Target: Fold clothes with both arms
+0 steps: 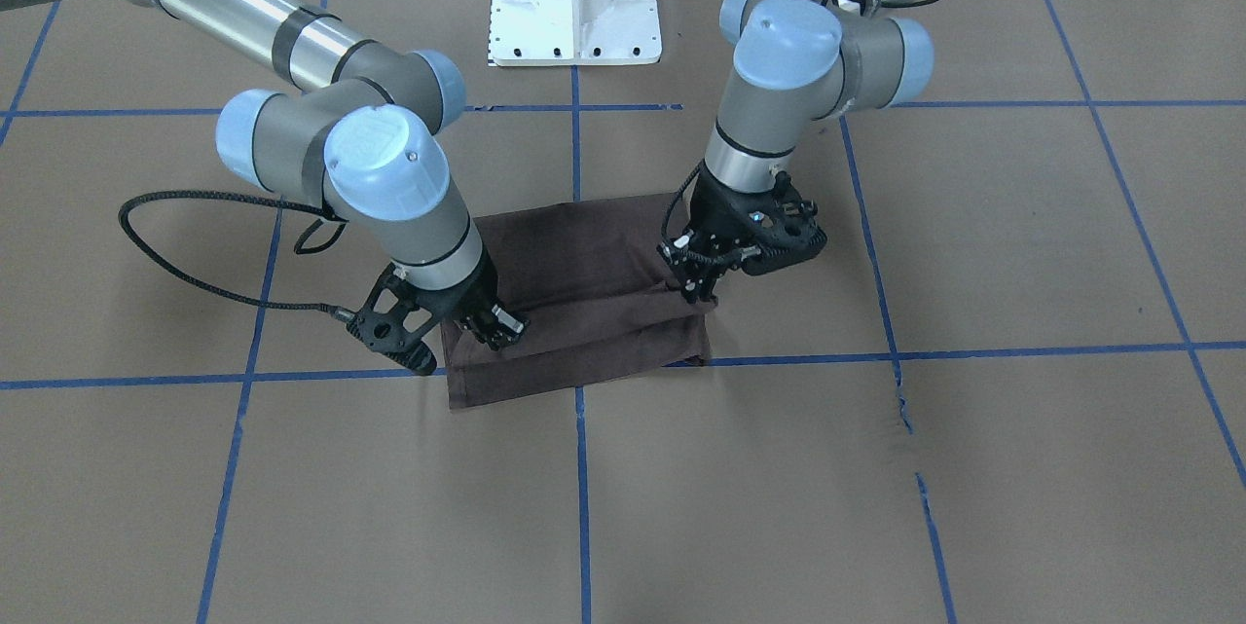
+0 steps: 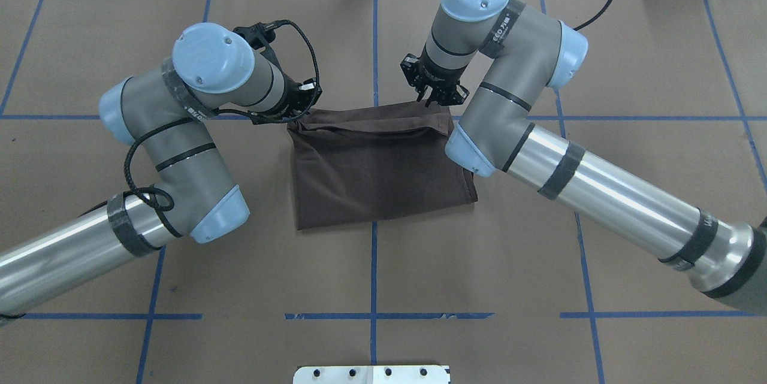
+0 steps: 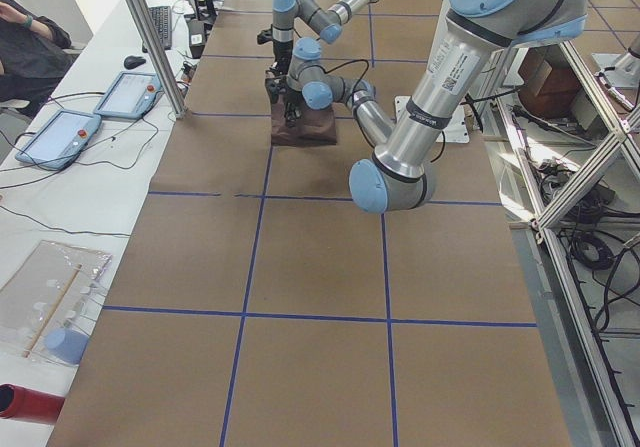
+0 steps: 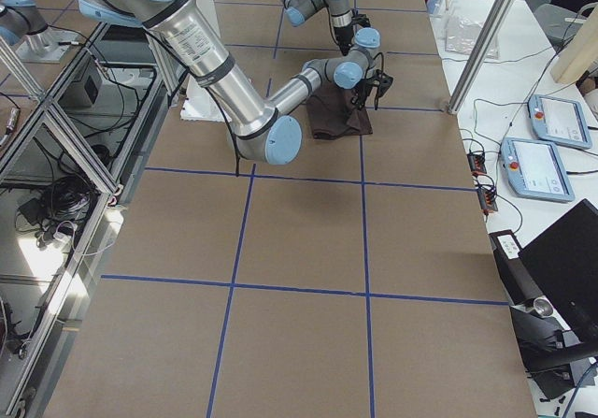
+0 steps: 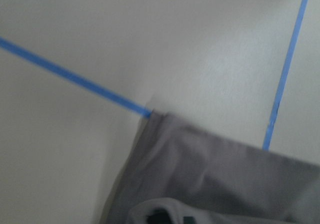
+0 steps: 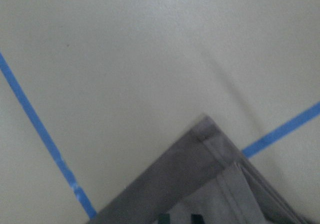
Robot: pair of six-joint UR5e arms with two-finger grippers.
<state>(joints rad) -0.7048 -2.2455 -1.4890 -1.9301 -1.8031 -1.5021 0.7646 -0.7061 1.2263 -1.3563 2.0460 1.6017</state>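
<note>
T-shirt (image 2: 377, 168) is lying long axis across your bench (image 2: 647, 42); left fingers (image 1: 697, 285) and right fingers (image 1: 487, 324) are at its operator-side corners, the right ones letting go; whether the left ones are pinching the cloth or have let go can't be told from these views.

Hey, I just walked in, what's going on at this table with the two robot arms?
It's a clothes-folding job. A dark brown T-shirt lies on the table, already folded into a compact, layered rectangle. The left gripper and the right gripper are both raised over the shirt, one at each corner of the side farthest from the robot's base. The right one is opening and letting go of the cloth. Whether the left one is pinching the cloth or has let go of it can't be told from these views.
</note>
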